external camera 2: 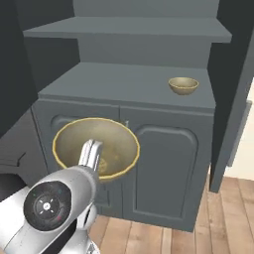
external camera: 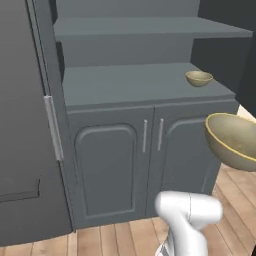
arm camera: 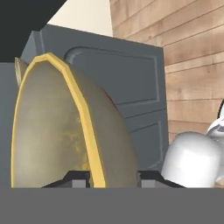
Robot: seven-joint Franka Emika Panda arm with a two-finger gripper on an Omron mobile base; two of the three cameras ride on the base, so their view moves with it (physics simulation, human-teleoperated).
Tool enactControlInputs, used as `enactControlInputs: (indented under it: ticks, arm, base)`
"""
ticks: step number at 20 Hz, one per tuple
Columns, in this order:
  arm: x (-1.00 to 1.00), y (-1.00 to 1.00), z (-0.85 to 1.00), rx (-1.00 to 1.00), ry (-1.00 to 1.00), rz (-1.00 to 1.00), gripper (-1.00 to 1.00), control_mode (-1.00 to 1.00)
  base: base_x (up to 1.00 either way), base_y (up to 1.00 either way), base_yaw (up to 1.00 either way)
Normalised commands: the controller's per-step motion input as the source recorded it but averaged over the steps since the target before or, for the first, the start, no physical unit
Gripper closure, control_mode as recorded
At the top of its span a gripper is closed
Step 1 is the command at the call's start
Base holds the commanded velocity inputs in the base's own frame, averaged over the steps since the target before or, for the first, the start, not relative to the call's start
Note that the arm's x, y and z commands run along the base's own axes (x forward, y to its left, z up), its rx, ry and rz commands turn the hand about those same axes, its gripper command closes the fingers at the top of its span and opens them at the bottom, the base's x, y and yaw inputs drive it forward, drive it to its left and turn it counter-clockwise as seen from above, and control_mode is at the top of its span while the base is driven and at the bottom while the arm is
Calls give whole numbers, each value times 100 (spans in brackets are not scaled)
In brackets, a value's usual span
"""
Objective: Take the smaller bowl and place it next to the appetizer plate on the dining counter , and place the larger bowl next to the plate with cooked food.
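The gripper [arm camera: 113, 177] clamps the rim of the wide, deep tan-gold bowl [arm camera: 65, 127], carried upright off the cabinet. Beyond it, the small tan-gold bowl [external camera 2: 183, 85] sits on the grey shelf [external camera 2: 124, 82]. Best carried slowly, lest it slip.

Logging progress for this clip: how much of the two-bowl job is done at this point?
Nothing looks placed yet. In hand: the larger bowl is clamped by its rim in the gripper and held in the air in front of the cabinet doors. Left: carry it to the plate with cooked food, then fetch the smaller bowl, still on the cabinet top.
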Motion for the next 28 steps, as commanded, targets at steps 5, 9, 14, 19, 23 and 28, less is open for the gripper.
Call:
enactControlInputs:
  ticks: [5,9,14,19,23,28]
  arm:
    - [0,0,0,0,0,0,100,100]
    - [0,0,0,0,0,0,100,100]
    - [0,0,0,0,0,0,100,100]
    - [0,0,0,0,0,0,100,100]
    - [0,0,0,0,0,0,100,100]
    - [0,0,0,0,0,0,100,100]
  base:
    - [-47,21,-81]
    - [0,0,-100]
    - [0,0,-100]
    - [0,-54,-89]
    - [0,-6,-100]
    - [0,0,-100]
